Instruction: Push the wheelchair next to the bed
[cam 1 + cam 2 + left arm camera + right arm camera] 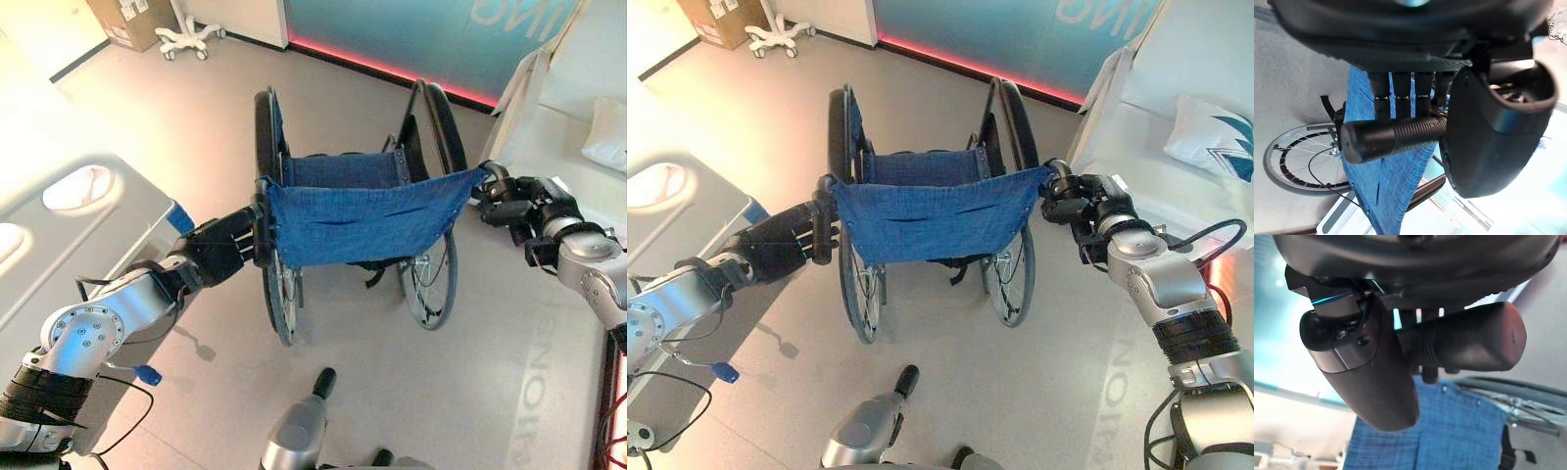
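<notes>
Grey floor (196, 127) surrounds the wheelchair (358, 211), mid-frame, with the bed (1176, 186) at right, close beside its wheel. Both handles are gripped: the left hand (223, 250) curls round the left handle (1391, 139), the right hand (1073, 206) round the right handle (1469, 345). Both arms reach forward, nearly level. Even pressure on both should keep it tracking parallel to the bed.

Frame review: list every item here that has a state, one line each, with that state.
wheelchair: upright on the floor, unoccupied, between the two hands
left hand: fingers curled round the left push handle
right hand: fingers curled round the right push handle
bed: unoccupied, on the wheelchair's right
pillow: lying on the bed
</notes>
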{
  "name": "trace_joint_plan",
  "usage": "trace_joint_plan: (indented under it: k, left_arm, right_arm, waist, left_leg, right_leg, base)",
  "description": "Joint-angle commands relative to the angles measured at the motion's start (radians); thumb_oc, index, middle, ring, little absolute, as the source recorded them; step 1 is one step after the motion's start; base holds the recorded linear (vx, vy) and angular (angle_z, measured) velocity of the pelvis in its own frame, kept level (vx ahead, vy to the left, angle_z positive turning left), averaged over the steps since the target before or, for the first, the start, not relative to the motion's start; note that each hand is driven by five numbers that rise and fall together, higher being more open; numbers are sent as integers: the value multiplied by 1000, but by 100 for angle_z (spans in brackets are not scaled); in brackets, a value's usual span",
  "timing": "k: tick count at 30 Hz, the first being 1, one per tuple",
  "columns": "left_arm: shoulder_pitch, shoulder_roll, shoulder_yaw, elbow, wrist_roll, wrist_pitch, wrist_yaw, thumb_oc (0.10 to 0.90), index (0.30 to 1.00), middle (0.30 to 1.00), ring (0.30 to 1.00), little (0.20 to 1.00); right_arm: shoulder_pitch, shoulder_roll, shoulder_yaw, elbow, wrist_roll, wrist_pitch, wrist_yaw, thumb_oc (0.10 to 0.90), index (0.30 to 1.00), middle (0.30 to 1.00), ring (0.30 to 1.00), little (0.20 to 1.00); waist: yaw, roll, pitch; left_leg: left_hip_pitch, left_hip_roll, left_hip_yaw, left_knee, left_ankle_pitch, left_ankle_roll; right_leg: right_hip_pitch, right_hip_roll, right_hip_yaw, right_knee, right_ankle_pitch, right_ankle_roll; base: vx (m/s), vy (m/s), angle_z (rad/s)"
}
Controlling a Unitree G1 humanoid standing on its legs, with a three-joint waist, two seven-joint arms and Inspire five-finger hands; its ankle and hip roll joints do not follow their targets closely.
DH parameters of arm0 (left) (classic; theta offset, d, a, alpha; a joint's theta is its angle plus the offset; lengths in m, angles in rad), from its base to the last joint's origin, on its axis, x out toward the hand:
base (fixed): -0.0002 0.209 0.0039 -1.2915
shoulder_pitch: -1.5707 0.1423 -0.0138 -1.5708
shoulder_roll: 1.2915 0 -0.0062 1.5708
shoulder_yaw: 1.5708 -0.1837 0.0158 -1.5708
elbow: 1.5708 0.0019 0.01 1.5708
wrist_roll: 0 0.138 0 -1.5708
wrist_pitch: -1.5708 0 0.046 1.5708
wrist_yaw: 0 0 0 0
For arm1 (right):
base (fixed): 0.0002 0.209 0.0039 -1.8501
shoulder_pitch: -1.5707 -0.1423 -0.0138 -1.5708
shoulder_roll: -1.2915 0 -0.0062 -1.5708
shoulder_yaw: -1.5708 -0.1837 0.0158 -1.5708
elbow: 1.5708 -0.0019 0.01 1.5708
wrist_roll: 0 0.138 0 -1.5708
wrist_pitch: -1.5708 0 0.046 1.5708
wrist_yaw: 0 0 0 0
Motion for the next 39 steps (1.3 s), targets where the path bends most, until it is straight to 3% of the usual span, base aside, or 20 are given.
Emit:
trace_joint_plan:
  k: [1, 6, 14, 22, 24, 26, 27, 28, 29, 30, 32, 36, 37, 39]
  left_arm:
    - [-150, -131, -7, -143, -158, -106, -196, 400, 300, 300, 300, 300]
    - [-147, -134, -38, -142, -139, -85, -221, 400, 300, 300, 300, 300]
    - [-139, -131, -77, -179, -122, -129, -222, 400, 300, 300, 300, 300]
    - [-102, -125, -31, -203, -121, -164, -205, 400, 300, 300, 300, 300]
    - [-99, -116, -15, -205, -126, -170, -202, 400, 300, 300, 300, 300]
    - [-96, -89, 14, -194, -143, -172, -215, 400, 300, 300, 300, 300]
    - [-96, -86, 16, -193, -145, -174, -214, 400, 300, 300, 300, 300]
    - [-94, -72, 36, -187, -148, -171, -216, 400, 300, 300, 300, 300]
    - [-94, -71, 38, -186, -149, -169, -217, 400, 300, 300, 300, 300]
    - [-91, -62, 62, -183, -143, -177, -217, 400, 300, 300, 300, 300]
    - [-94, -59, 79, -175, -150, -184, -210, 400, 300, 300, 300, 300]
    - [-113, -37, 97, -144, -168, -210, -205, 400, 300, 300, 300, 300]
    - [-127, -36, 86, -147, -171, -227, -192, 400, 300, 300, 300, 300]
    - [-139, -48, 66, -145, -160, -246, -188, 400, 300, 300, 300, 300]
  right_arm:
    - [-67, 52, 57, -241, 61, -168, 61, 400, 300, 300, 300, 300]
    - [-56, 58, 64, -253, 63, -170, 49, 400, 300, 300, 300, 300]
    - [-47, 61, 89, -270, 78, -177, 49, 400, 300, 300, 300, 300]
    - [-39, 61, 100, -293, 84, -184, 73, 400, 300, 300, 300, 300]
    - [-45, 57, 102, -290, 86, -190, 78, 400, 300, 300, 300, 300]
    - [-46, 45, 96, -283, 89, -214, 87, 400, 300, 300, 300, 300]
    - [-46, 45, 96, -282, 88, -216, 88, 400, 300, 300, 300, 300]
    - [-41, 39, 93, -279, 81, -238, 91, 400, 300, 300, 300, 300]
    - [-41, 38, 93, -278, 80, -240, 92, 400, 300, 300, 300, 300]
    - [-41, 29, 91, -273, 79, -263, 97, 400, 300, 300, 300, 300]
    - [-48, 35, 91, -260, 75, -270, 103, 400, 300, 300, 300, 300]
    - [-90, 37, 102, -235, 56, -265, 130, 400, 300, 300, 300, 300]
    - [-93, 13, 99, -236, 69, -269, 136, 400, 300, 300, 300, 300]
    - [-104, 2, 91, -227, 77, -264, 149, 400, 300, 300, 300, 300]
  waist:
    - [-67, 2, -244]
    - [-73, 3, -241]
    - [-76, 5, -243]
    - [-67, 5, -233]
    - [-63, 4, -227]
    - [-61, 3, -210]
    - [-61, 1, -209]
    - [-64, 3, -198]
    - [-64, 2, -198]
    - [-65, 8, -187]
    - [-61, 4, -185]
    - [-63, -13, -180]
    - [-84, -19, -167]
    - [-113, -28, -147]
  left_leg:
    - [118, 15, 68, -22, -98, -7]
    - [130, 15, 71, -29, -100, -2]
    - [149, 11, 68, -34, -106, 5]
    - [153, -8, 57, 8, -139, 26]
    - [148, -16, 53, 30, -153, 37]
    - [135, -33, 44, 61, -171, 63]
    - [131, -37, 44, 64, -172, 66]
    - [128, -44, 41, 65, -170, 85]
    - [126, -47, 42, 66, -170, 87]
    - [122, -48, 35, 68, -163, 96]
    - [117, -57, 34, 79, -164, 99]
    - [101, -91, 27, 147, -202, 88]
    - [110, -109, 27, 184, -245, 84]
    - [131, -125, 29, 231, -305, 86]
  right_leg:
    - [-146, 62, 28, 59, 116, -87]
    - [-145, 63, 30, 61, 118, -84]
    - [-143, 59, 32, 67, 120, -77]
    - [-157, 45, 42, 122, 101, -71]
    - [-171, 44, 47, 171, 79, -72]
    - [-227, 46, 54, 325, 68, -59]
    - [-237, 44, 57, 344, 66, -56]
    - [-292, 46, 68, 489, 97, -35]
    - [-302, 43, 71, 508, 97, -32]
    - [-356, 49, 79, 663, 129, -16]
    - [-377, 46, 90, 699, 159, -7]
    - [-378, 51, 115, 478, 177, -21]
    - [-414, 31, 132, 332, 218, -17]
    - [-477, 8, 177, 204, 305, 11]
  base:
    - [0, 0, 0]
    - [28, -4, -1]
    - [48, 2, 0]
    - [106, 53, -8]
    - [120, 99, -6]
    - [98, 117, -5]
    - [83, 138, -4]
    - [37, 82, 1]
    - [84, 147, 12]
    - [79, 98, 12]
    - [134, 62, -1]
    - [235, -44, -19]
    - [390, -115, -11]
    - [398, -137, 16]
